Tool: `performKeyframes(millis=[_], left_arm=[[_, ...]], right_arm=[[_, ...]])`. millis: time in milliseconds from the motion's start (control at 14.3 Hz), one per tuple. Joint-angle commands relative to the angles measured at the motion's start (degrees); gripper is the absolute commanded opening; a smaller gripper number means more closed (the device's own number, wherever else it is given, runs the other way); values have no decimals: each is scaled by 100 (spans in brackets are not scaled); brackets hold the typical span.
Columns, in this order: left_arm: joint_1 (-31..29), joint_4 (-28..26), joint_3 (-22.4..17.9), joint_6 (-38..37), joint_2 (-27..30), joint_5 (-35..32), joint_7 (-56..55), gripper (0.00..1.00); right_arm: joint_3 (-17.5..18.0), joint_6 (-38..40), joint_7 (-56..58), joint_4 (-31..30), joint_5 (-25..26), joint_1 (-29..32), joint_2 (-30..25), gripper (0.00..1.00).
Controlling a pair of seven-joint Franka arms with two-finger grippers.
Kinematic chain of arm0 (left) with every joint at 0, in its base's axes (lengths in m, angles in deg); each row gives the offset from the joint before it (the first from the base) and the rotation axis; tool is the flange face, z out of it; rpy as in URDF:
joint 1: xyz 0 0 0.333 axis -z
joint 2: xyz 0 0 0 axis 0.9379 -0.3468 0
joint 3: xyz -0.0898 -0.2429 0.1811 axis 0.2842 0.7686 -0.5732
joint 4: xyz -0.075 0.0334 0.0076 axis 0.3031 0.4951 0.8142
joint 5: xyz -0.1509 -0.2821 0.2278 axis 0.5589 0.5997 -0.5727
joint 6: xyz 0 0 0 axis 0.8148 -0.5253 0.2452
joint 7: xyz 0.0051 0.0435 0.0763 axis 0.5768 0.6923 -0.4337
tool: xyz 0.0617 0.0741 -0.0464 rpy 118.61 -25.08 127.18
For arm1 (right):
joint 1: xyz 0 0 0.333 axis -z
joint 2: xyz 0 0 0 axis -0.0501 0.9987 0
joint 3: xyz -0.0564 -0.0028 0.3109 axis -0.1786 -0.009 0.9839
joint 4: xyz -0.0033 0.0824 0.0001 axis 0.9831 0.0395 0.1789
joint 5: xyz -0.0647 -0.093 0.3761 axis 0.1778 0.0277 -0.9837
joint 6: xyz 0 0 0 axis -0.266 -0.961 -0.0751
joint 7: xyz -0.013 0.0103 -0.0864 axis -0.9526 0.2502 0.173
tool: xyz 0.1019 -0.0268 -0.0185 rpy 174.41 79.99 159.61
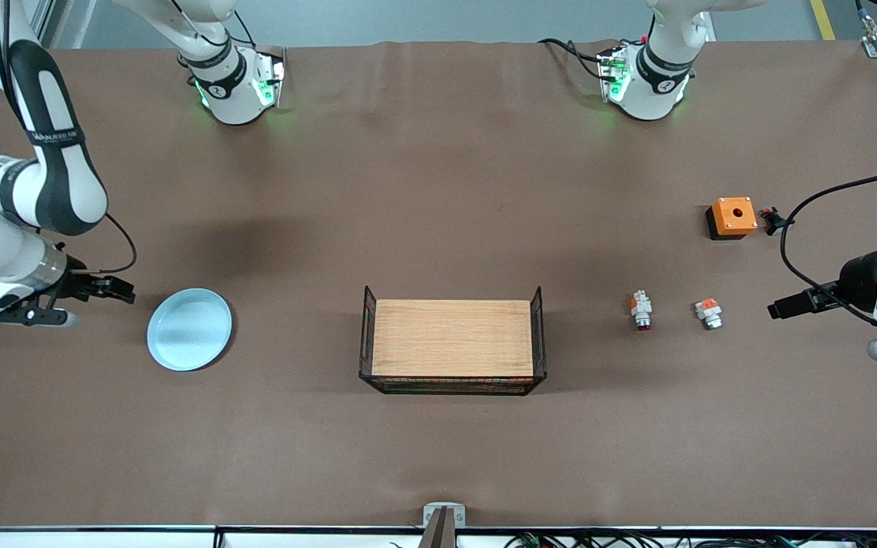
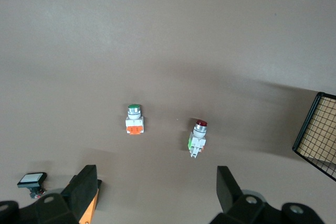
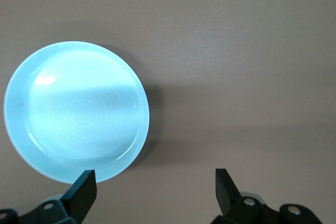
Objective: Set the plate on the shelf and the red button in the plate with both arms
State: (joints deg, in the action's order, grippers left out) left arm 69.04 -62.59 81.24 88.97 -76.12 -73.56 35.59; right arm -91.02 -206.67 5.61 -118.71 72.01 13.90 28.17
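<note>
The pale blue plate [image 1: 189,329] [image 3: 76,111] lies flat toward the right arm's end of the table. My right gripper [image 1: 120,289] [image 3: 152,190] hovers open and empty over the bare table just off the plate's rim. The red button [image 1: 642,310] [image 2: 198,137], white-grey with an orange block and a dark red cap, lies on its side toward the left arm's end. My left gripper [image 1: 777,309] [image 2: 156,192] hangs open and empty over the table, a short way from the red button toward that end.
A wire basket [image 1: 452,339] [image 2: 320,135] with a wooden floor stands mid-table. A similar orange-and-white part [image 1: 709,313] with a green cap [image 2: 134,119] lies beside the red button. Farther from the camera sit an orange box [image 1: 731,217] and a black button [image 1: 771,221] [image 2: 32,180].
</note>
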Motion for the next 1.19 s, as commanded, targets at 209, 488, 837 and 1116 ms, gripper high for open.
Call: performKeyframes(millis=[209, 488, 837, 1116], left_arm=[[67, 47, 1, 18, -474, -183, -514, 100], [278, 47, 27, 350, -826, -174, -1471, 100], [542, 3, 36, 931, -1116, -191, -2687, 100], [700, -251, 36, 1414, -1222, -200, -2977, 100]], right_arm=[[44, -338, 58, 513, -60, 31, 831, 100], [44, -461, 41, 646, -87, 40, 1227, 99], [61, -479, -21, 804, -104, 23, 1526, 78], [70, -461, -30, 953, -113, 14, 1720, 43]])
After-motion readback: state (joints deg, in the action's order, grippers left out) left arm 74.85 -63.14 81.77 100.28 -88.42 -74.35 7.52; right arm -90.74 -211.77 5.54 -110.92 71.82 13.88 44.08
